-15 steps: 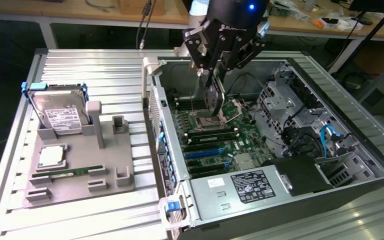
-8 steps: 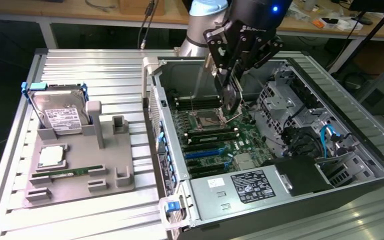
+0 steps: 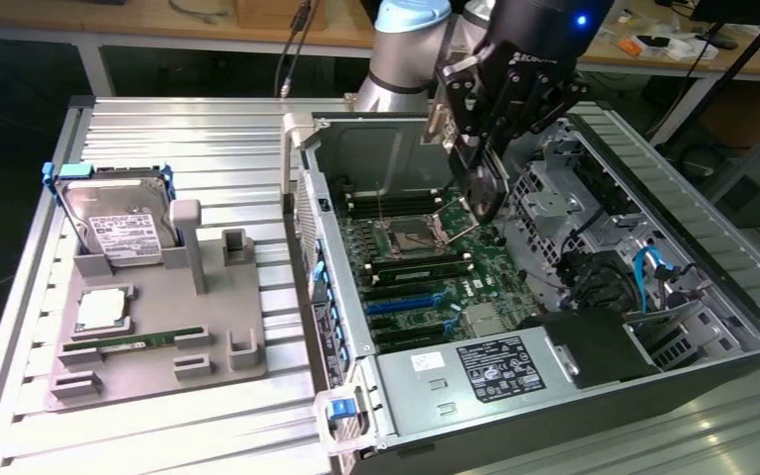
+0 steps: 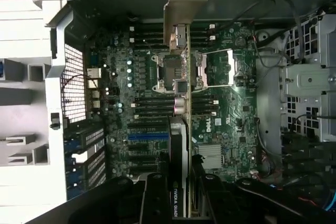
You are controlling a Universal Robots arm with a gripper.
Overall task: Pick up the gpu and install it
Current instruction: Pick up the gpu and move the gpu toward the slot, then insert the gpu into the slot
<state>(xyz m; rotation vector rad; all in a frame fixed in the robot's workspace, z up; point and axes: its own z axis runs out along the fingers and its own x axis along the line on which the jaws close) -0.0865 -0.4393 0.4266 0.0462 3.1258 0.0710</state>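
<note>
While the arm reaches over the open computer case [image 3: 730, 267], the gripper [image 3: 475, 148] is clamped on the gpu [image 4: 181, 106], with one dark finger [image 4: 155, 199] on each face of the card. The gpu is held on edge above the case, over the motherboard [image 3: 420, 282]. From the wrist camera I see it edge-on, running across the CPU socket [image 4: 210, 69]. Its silvery bracket reaches toward the case wall farthest from the power supply [image 3: 486, 368]. Its lower edge does not touch the board.

Inside the case, the motherboard covers the floor, with blue expansion slots [image 3: 400, 302] between the socket and the power supply. The power supply fills the near end of the case. A metal drive cage [image 3: 552, 198] and a bundle of blue cables [image 3: 649, 267] sit along the case's side on the exterior view's right.

Outside the case, toward the exterior view's left, a grey holder [image 3: 222, 351] lies on the slatted table [image 3: 195, 129]. It carries a hard drive [image 3: 116, 226] standing in a blue frame, a CPU [image 3: 103, 309] lying flat, and a green RAM stick [image 3: 130, 343] in its slot. All three are well apart from the case.
</note>
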